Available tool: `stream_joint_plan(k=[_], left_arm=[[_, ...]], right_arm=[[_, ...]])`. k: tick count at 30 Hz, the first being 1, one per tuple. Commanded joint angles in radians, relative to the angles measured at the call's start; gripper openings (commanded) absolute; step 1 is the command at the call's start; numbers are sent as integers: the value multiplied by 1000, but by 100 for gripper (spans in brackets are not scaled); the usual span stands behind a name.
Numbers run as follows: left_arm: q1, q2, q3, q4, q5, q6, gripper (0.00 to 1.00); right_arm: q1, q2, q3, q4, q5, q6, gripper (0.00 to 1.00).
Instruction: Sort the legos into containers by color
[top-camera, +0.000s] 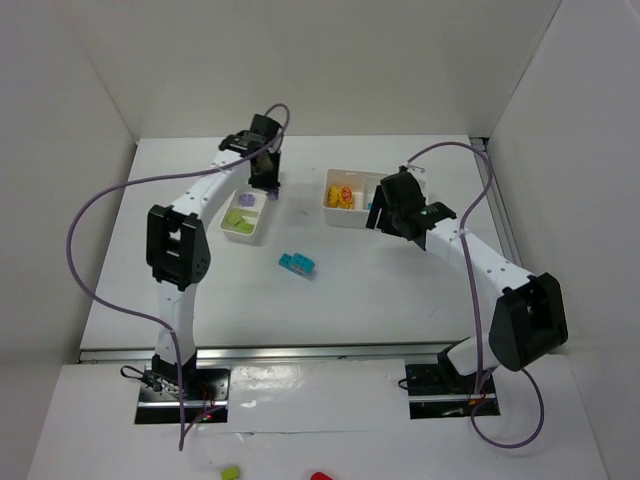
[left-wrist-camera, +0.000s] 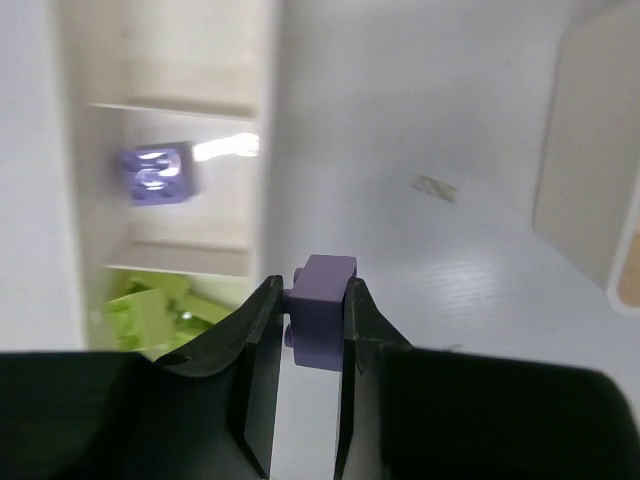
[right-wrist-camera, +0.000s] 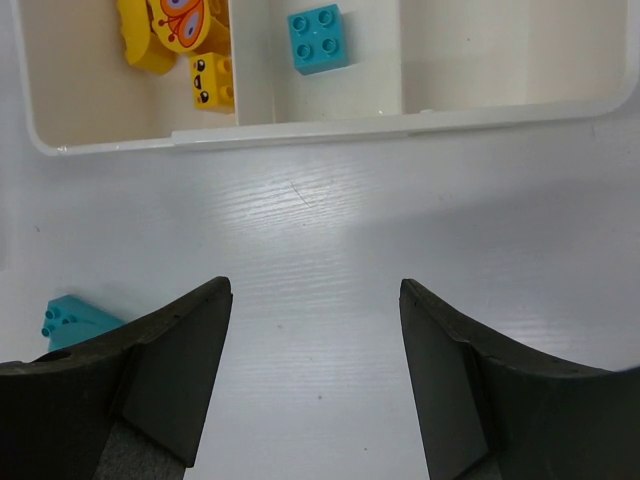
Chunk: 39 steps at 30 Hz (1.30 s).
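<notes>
Left wrist view's got the left gripper (left-wrist-camera: 312, 295) clamped on a purple lego (left-wrist-camera: 322, 300) just beside the left tray (left-wrist-camera: 265, 60), which holds a purple brick (left-wrist-camera: 155, 172) and green ones (left-wrist-camera: 150, 310), while the right gripper (right-wrist-camera: 315, 290) is spread wide and a cyan lego (top-camera: 297, 264) sits on the bench (top-camera: 380, 290) right of that tray.

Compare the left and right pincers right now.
Left pincer is shut on a purple brick; right pincer is open, holding nothing. Left pincer is beside the left tray with green bricks; right pincer faces the right tray with yellow bricks. Both hang over table, outside the trays.
</notes>
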Motion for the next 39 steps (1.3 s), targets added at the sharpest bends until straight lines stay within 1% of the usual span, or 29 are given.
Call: stream_joint_plan(k=[1,3,6,9,11,14,15,16,17,19,22,23,25,28,29,31,33,35,39], left_arm=[[86,-57,12,-49,27,-45,0],[132,-38,12,-49,30,-61,0],[165,-5,12,-49,48,-87,0],[189,19,24,-36,60,-111,4],[200,44,36,-22,70,-111,7],[211,82,59,-22,70,-111,7],[211,82,59,-22,70,-111,7],[211,91,59,-22,70,-111,9],[211,91,59,-22,70,-111,23],[211,91,59,-32,57,-111,37],[211,79,40,-32,48,-111,60],[211,70,40,-32,48,-111,64],[211,50,40,-32,57,-111,65],[211,16,65,-42,100,-111,69],[211,16,76,-52,100,-111,69],[211,4,108,-68,100,-111,69],[220,-43,109,-80,100,-111,69],[234,-79,89,-80,100,-111,69],[292,-128,21,-60,102,-111,69]], right_arm=[[11,8,56,19,-5,-24,75],[20,17,57,19,-5,-24,75],[21,28,57,19,-5,-44,75],[40,28,57,37,-49,-77,78],[60,39,57,50,-121,-135,81],[117,69,67,59,-213,-232,84],[155,79,67,59,-227,-254,84],[177,103,87,59,-211,-267,87],[197,120,105,50,-194,-277,87],[252,160,184,2,-184,-300,87],[312,233,270,-16,-174,-353,88],[324,267,288,-16,-174,-379,88],[350,296,351,-44,-164,-398,92],[375,373,424,-44,-233,-458,92],[375,373,440,-44,-233,-458,92],[386,427,481,-71,-243,-482,92],[404,465,491,-82,-243,-491,92],[404,479,500,-82,-243,-501,92],[404,516,500,-125,-321,-547,92]])
